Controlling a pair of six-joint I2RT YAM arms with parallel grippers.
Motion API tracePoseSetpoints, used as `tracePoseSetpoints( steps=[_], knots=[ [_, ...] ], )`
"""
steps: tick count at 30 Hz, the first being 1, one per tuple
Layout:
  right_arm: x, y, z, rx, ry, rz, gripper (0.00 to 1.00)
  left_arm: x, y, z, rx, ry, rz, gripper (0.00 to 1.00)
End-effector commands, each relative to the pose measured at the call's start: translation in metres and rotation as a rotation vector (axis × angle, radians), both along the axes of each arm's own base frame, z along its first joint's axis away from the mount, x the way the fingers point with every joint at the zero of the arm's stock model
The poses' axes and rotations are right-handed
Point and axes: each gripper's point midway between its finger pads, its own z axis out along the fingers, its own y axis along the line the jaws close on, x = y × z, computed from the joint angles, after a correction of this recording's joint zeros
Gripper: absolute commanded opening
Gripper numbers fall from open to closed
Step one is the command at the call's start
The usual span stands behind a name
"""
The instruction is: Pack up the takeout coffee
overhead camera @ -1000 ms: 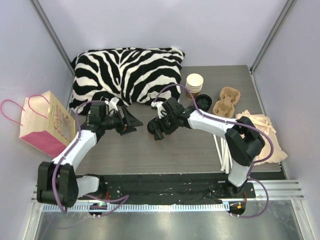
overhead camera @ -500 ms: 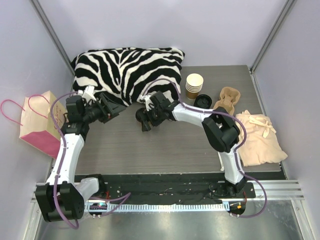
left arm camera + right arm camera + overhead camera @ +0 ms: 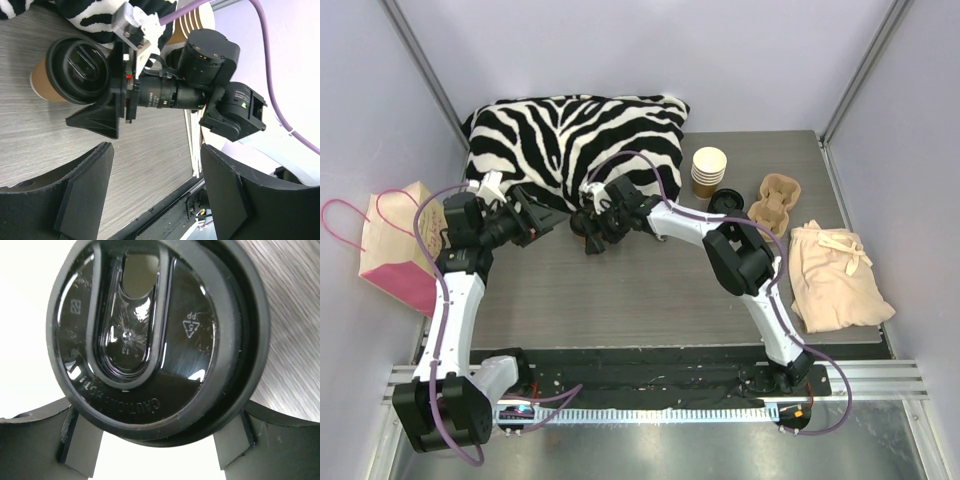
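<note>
Right arm [image 3: 692,226] farther left, right fingers [image 3: 30,445] tight around the takeout coffee [image 3: 150,335]; left fingers [image 3: 82,192] spread.

The takeout coffee [image 3: 190,365] has on its black lid [image 3: 125,315] raised letters along the rim, upside down, reading CAUTION HOT; a recycling triangle with 5 and PP; print on the paper bag [image 3: 400,255] too small to read

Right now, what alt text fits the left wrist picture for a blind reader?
The right arm's jaws hold a brown takeout coffee with a black lid over a grey table. A zebra pillow lies behind; the left arm's jaws gape open.
</note>
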Motion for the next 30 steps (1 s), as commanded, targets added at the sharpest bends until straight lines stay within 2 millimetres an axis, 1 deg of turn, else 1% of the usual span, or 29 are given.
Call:
tracePoseSetpoints(
  steps=[1,2,3,4,5,6,8,9,10,11,12,17,21,22,24,25,28,29,30],
  knots=[
    [0.001,0.026,0.021,0.065,-0.061,0.079,0.81,-0.005,-0.001,0.017,0.01,-0.063,-0.027,0.75],
    [0.002,0.028,0.021,0.065,-0.066,0.08,0.81,-0.005,-0.001,0.017,0.009,-0.063,-0.03,0.75],
    [0.006,0.031,0.026,0.075,-0.079,0.078,0.81,-0.005,-0.001,0.017,0.009,-0.061,-0.029,0.76],
    [0.009,0.032,0.022,0.069,-0.081,0.072,0.81,-0.005,-0.001,0.015,0.008,-0.056,-0.031,0.75],
    [0.011,0.034,0.023,0.071,-0.087,0.067,0.81,-0.005,-0.001,0.015,0.007,-0.054,-0.03,0.75],
    [0.017,0.037,0.027,0.076,-0.105,0.058,0.81,-0.005,-0.001,0.016,0.009,-0.056,-0.031,0.76],
    [0.02,0.039,0.022,0.075,-0.096,0.044,0.81,-0.006,-0.001,0.017,0.01,-0.058,-0.033,0.76],
    [0.024,0.042,0.027,0.086,-0.102,0.036,0.81,-0.006,0.0,0.017,0.013,-0.061,-0.031,0.76],
    [0.024,0.044,0.027,0.088,-0.099,0.035,0.81,-0.006,0.0,0.017,0.014,-0.059,-0.031,0.76],
    [0.026,0.045,0.021,0.086,-0.089,0.026,0.8,-0.006,0.0,0.016,0.015,-0.06,-0.032,0.76],
    [0.029,0.049,0.026,0.1,-0.097,0.022,0.8,-0.006,0.0,0.016,0.017,-0.063,-0.03,0.76],
    [0.03,0.061,0.025,0.127,-0.087,0.024,0.8,-0.005,0.001,0.014,0.017,-0.059,-0.028,0.76],
    [0.032,0.068,0.029,0.154,-0.085,0.027,0.8,-0.005,0.002,0.014,0.018,-0.059,-0.031,0.76],
    [0.028,0.072,0.029,0.158,-0.082,0.033,0.8,-0.005,0.002,0.015,0.019,-0.06,-0.031,0.76],
    [0.03,0.074,0.033,0.166,-0.089,0.033,0.82,-0.004,0.002,0.014,0.022,-0.058,-0.034,0.77],
    [0.03,0.075,0.039,0.172,-0.096,0.028,0.82,-0.005,0.002,0.013,0.024,-0.055,-0.036,0.77],
    [0.034,0.068,0.048,0.163,-0.12,0.014,0.86,-0.005,0.002,0.014,0.035,-0.057,-0.042,0.79],
    [0.035,0.065,0.063,0.174,-0.14,0.01,0.87,-0.006,0.002,0.014,0.036,-0.056,-0.042,0.79],
    [0.035,0.059,0.064,0.165,-0.136,0.006,0.9,-0.006,0.002,0.015,0.035,-0.06,-0.044,0.81]
  ],
)
